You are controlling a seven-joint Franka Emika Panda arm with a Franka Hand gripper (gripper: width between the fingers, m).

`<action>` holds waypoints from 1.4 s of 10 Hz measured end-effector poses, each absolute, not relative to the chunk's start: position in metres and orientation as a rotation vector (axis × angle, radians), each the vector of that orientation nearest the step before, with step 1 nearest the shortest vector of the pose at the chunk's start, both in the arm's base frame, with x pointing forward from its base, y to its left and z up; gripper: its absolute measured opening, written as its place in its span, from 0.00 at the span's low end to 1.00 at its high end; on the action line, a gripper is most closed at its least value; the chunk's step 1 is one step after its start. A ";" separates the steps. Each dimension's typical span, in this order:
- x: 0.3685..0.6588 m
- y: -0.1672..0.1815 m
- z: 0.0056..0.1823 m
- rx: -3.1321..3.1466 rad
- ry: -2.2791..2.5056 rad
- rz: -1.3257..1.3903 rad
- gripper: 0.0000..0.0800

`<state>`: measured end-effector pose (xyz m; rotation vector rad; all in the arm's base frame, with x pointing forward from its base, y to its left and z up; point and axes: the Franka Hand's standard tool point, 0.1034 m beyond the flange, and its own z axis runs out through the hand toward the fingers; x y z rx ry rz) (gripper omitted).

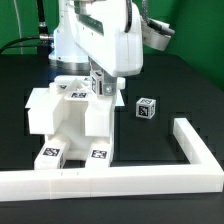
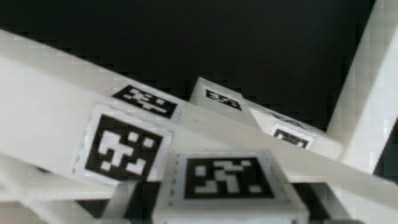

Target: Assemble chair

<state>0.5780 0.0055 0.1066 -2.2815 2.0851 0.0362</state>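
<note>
We find the chair (image 1: 72, 122) as a chunky white structure standing at the exterior view's left of the scene. It is a stepped mass of slabs and blocks, with two tagged feet at its near side and more tags on its upper faces. The gripper (image 1: 100, 84) is down at the structure's far upper edge, right over a tagged block there. The wrist view fills with close, tilted tagged faces (image 2: 222, 178) of these same parts. The jaws stand partly open and grasp that block.

A small cube (image 1: 146, 108) with a tag sits alone on the black table (image 1: 178, 100), to the exterior view's right of the chair and well apart from it. The border rail (image 1: 130, 180) runs along the near side and turns up the right.

We judge the step in hand to be screwing a part onto the upper rear of the assembly. The next move calls for turning that block, then letting go to grip it again. After that, the loose cube probably has to be fetched.
</note>
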 end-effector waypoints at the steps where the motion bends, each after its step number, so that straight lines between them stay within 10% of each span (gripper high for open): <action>1: 0.578 0.006 0.107 -2.224 2.147 0.038 0.34; 12: 0.578 0.012 0.106 -1.667 2.592 0.078 0.34; 14: 0.578 0.012 0.106 -1.708 2.566 0.076 0.72</action>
